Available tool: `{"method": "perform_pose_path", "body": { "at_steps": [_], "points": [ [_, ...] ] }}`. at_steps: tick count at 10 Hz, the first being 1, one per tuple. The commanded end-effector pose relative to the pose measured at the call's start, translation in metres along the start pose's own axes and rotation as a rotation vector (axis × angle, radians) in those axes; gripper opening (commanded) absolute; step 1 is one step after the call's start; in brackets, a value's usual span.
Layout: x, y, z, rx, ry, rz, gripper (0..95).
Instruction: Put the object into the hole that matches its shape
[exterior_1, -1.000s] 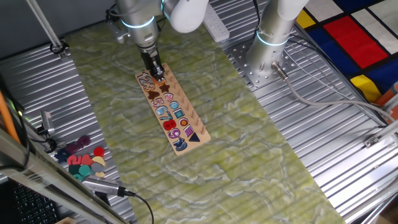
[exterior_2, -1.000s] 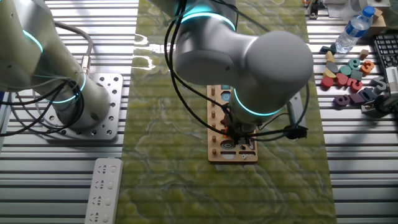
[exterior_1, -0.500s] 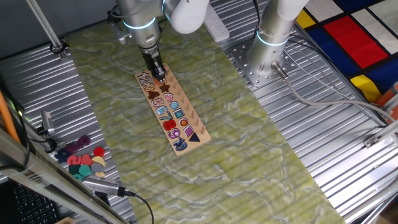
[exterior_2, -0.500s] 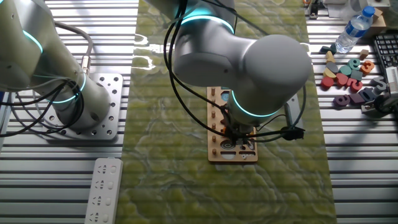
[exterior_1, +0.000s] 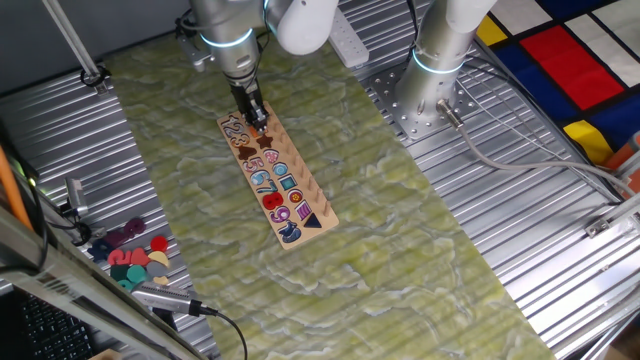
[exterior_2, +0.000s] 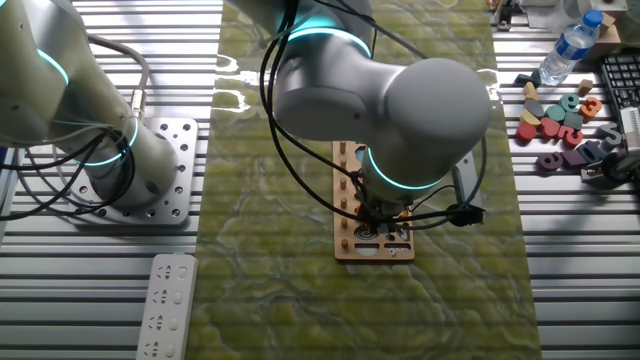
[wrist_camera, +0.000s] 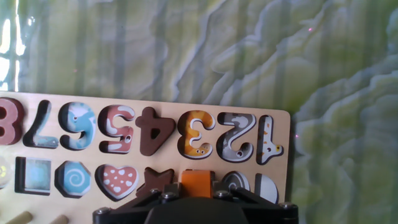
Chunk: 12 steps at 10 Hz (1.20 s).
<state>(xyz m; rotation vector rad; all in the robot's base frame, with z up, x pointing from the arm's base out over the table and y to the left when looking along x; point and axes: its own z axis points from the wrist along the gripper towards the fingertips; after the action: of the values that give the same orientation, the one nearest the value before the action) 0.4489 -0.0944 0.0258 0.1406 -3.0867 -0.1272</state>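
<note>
The long pale wooden puzzle board (exterior_1: 306, 186) lies on the green mat, and also shows in the other fixed view (exterior_2: 345, 250) and the hand view (wrist_camera: 124, 102). My gripper (exterior_1: 258, 124) stands over the board's far end, shut on the small orange piece (wrist_camera: 197, 184). In the hand view the piece sits in the shapes row between the brown star (wrist_camera: 157, 180) and an empty round recess with a grey print. The recess under it is hidden by the piece and the jaws. In the other fixed view my arm (exterior_2: 400, 110) covers the gripper.
Loose coloured puzzle pieces lie off the mat (exterior_1: 135, 255), seen too in the other fixed view (exterior_2: 560, 115) beside a water bottle (exterior_2: 566, 50). A second arm's base (exterior_1: 440, 60) stands on the metal table. A white power strip (exterior_2: 165, 305) lies near it.
The arm has shifted very slightly over the board's end. The gripper stays shut on the orange piece at the same spot.
</note>
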Motion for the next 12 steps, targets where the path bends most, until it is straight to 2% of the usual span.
{"method": "perform_pose_path", "body": {
  "at_steps": [1, 12],
  "points": [
    [0.0001, 0.0, -0.0001, 0.0, 0.0, -0.003, 0.0],
    [0.0018, -0.0009, -0.0009, 0.001, 0.02, 0.021, 0.0]
  ]
}}
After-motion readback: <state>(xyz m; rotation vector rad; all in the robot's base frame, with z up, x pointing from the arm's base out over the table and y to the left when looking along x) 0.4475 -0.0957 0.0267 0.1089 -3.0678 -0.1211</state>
